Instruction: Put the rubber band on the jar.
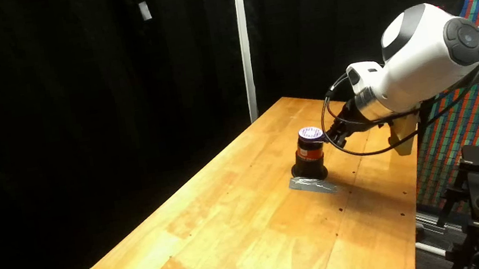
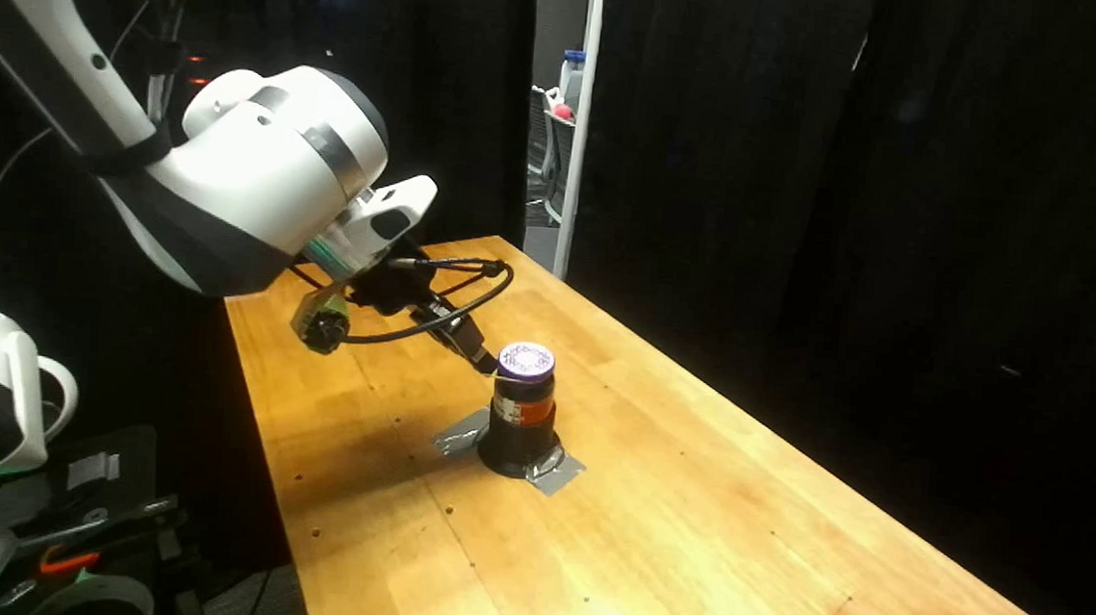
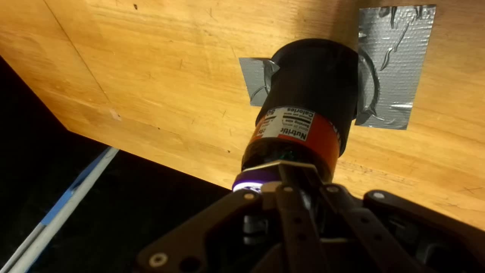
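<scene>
The jar (image 1: pixel 310 152) stands upright on the table in both exterior views (image 2: pixel 523 410). It has a dark body, an orange-red label and a purple-rimmed pale lid. In the wrist view the jar (image 3: pixel 322 138) lies just beyond my fingertips. The rubber band (image 3: pixel 261 167) is a thin pale strip. It runs along the lower edge of the lid and across my fingertips; it also shows faintly in an exterior view (image 2: pixel 516 380). My gripper (image 3: pixel 298 172) has its fingers together on the band, at the jar's neck. The band's far side is hidden.
A black cup-like holder (image 3: pixel 318 76) surrounds the jar's lower part. Grey tape (image 3: pixel 401 49) fixes it to the wooden table (image 1: pixel 234 229). A cable loop (image 1: pixel 364 153) hangs from the wrist near the jar. Dark curtains stand beyond the table edge.
</scene>
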Motion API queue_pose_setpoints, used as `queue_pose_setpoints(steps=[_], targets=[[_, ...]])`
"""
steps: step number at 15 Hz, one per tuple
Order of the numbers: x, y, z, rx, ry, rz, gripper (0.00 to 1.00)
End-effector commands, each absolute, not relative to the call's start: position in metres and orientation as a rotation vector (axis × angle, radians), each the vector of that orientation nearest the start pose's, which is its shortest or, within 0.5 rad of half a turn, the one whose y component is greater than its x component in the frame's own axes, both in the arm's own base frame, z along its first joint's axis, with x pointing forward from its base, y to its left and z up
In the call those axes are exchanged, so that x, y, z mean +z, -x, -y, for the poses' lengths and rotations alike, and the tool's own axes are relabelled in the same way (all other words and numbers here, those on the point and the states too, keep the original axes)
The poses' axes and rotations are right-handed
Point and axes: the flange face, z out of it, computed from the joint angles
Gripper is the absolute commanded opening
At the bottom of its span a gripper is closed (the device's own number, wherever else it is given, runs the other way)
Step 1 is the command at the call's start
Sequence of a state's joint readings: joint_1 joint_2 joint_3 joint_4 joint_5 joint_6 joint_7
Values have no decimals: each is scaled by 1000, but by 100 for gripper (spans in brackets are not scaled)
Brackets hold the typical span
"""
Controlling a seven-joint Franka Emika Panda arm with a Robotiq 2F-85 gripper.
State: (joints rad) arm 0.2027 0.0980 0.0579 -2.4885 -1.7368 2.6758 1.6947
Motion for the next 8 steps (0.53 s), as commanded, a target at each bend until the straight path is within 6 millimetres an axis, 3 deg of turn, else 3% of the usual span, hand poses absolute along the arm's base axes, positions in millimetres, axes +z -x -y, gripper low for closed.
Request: queue_pose_setpoints(steps=[1, 8], targets=[[233, -431, -151, -1219, 3279, 290, 11], [241, -424, -151, -1519, 3204, 160, 10]])
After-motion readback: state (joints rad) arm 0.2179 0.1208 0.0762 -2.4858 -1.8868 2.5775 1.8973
